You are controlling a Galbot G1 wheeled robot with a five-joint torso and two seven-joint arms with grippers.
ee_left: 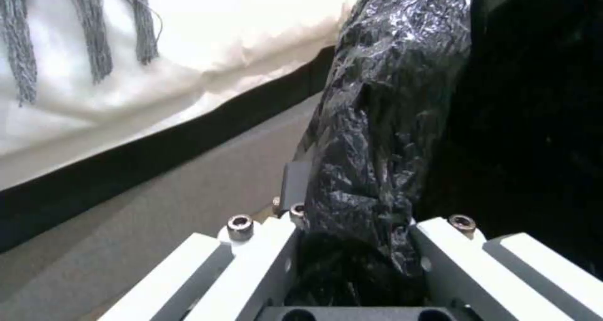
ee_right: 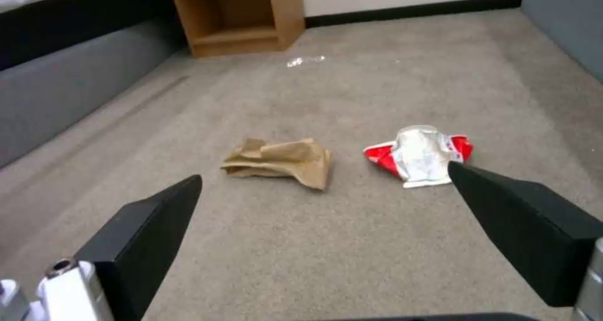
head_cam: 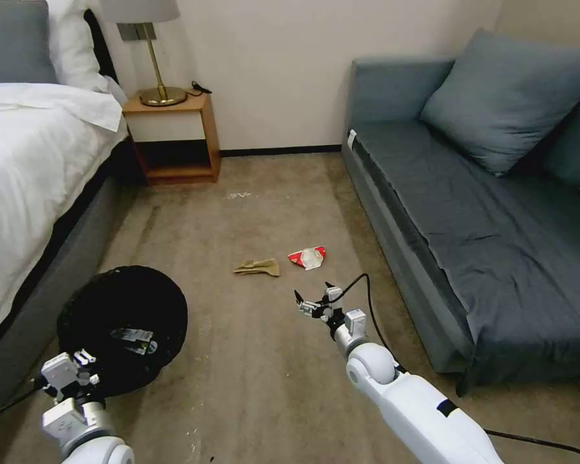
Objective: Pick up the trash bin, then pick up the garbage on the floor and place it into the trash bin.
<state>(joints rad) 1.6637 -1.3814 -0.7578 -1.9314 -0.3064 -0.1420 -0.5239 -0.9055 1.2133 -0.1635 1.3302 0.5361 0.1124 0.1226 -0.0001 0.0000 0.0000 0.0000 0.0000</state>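
The trash bin [head_cam: 132, 290], round and lined with a crinkly black bag [ee_left: 389, 99], is at my lower left beside the bed. My left gripper [head_cam: 84, 364] [ee_left: 370, 217] is shut on its near rim, with the bag pinched between the fingers. A silvery piece of garbage [head_cam: 133, 338] lies inside the bin. On the carpet ahead lie crumpled tan paper [head_cam: 259, 267] [ee_right: 282, 163] and a red-and-white wrapper [head_cam: 308, 257] [ee_right: 418, 156]. My right gripper [head_cam: 312, 291] [ee_right: 325, 174] hangs open just short of these two pieces, holding nothing.
A white-sheeted bed [head_cam: 32, 154] runs along the left. A wooden nightstand [head_cam: 174, 138] with a brass lamp [head_cam: 154, 58] stands at the far wall. A blue-grey sofa [head_cam: 470, 212] lines the right. Bare carpet lies between them.
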